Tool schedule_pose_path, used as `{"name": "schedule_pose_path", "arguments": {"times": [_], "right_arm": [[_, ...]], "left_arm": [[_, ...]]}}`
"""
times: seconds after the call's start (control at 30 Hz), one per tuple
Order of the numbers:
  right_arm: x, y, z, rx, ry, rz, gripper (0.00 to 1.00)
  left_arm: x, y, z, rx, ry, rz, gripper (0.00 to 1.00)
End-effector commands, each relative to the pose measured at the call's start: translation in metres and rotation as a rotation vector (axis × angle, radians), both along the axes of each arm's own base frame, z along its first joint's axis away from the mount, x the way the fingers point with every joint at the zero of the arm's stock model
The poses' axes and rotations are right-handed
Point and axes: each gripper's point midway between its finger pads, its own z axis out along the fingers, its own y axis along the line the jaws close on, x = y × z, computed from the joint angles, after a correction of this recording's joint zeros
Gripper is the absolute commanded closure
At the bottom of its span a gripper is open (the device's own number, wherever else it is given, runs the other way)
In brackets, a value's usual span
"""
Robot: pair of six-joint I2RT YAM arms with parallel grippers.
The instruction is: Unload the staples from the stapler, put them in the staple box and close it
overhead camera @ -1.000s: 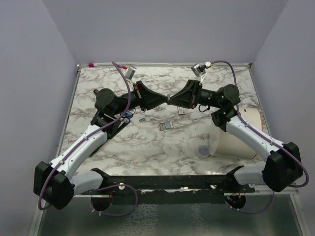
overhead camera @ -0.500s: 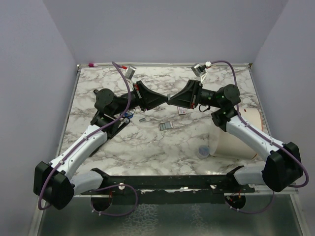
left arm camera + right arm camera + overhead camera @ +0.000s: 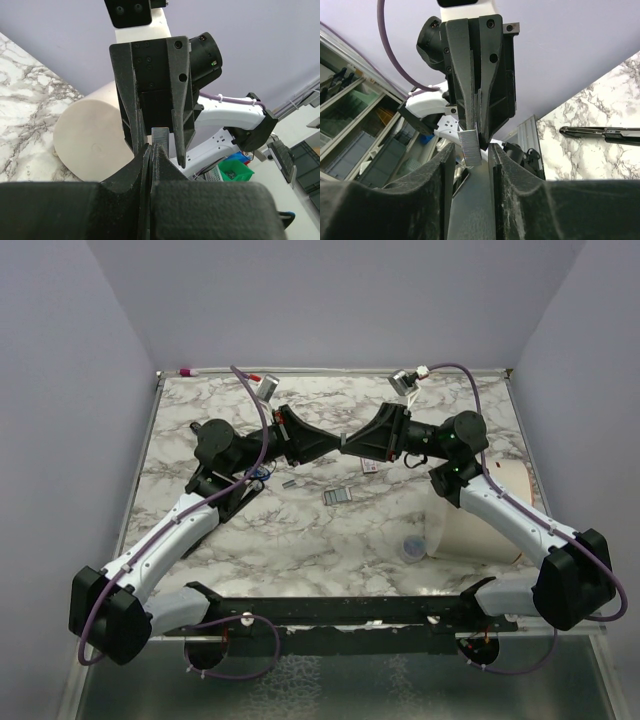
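Observation:
Both grippers meet tip to tip in the air above the middle of the table. My left gripper [image 3: 339,445] [image 3: 151,148] is shut on a short ribbed grey strip of staples [image 3: 161,135] [image 3: 470,147] that pokes out past its tips. My right gripper [image 3: 350,441] [image 3: 470,152] stands open around that strip, with a gap on each side of it. Below them a small grey block of staple strips [image 3: 338,496] lies flat on the marble. Another tiny grey strip [image 3: 291,481] lies left of it.
A small white piece with pink-red marks [image 3: 368,467] lies under the right gripper. A small blue-black looped thing rests by the left arm. A cream roll [image 3: 480,515] [image 3: 92,145] lies on its side at the right, with a small clear cap [image 3: 411,547] beside it.
The left arm has hardly moved. The grippers stay tip to tip, and the things on the table have not moved.

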Motion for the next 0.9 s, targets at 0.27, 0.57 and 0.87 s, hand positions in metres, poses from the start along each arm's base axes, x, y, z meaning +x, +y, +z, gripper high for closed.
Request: {"name": "schedule_pose_path", "arguments": {"times": [0.27, 0.57, 0.87], "right_arm": [[0.000, -0.011, 0.019, -0.001, -0.080, -0.029, 0.59], [0.003, -0.009, 0.022, 0.008, -0.094, -0.018, 0.62], [0.005, -0.008, 0.021, 0.014, -0.093, -0.007, 0.70]], "left_arm": [[-0.003, -0.002, -0.009, 0.006, 0.000, -0.036, 1.00], [-0.006, -0.004, -0.012, 0.003, 0.007, -0.067, 1.00], [-0.008, -0.005, -0.016, 0.002, 0.018, -0.082, 1.00]]}}
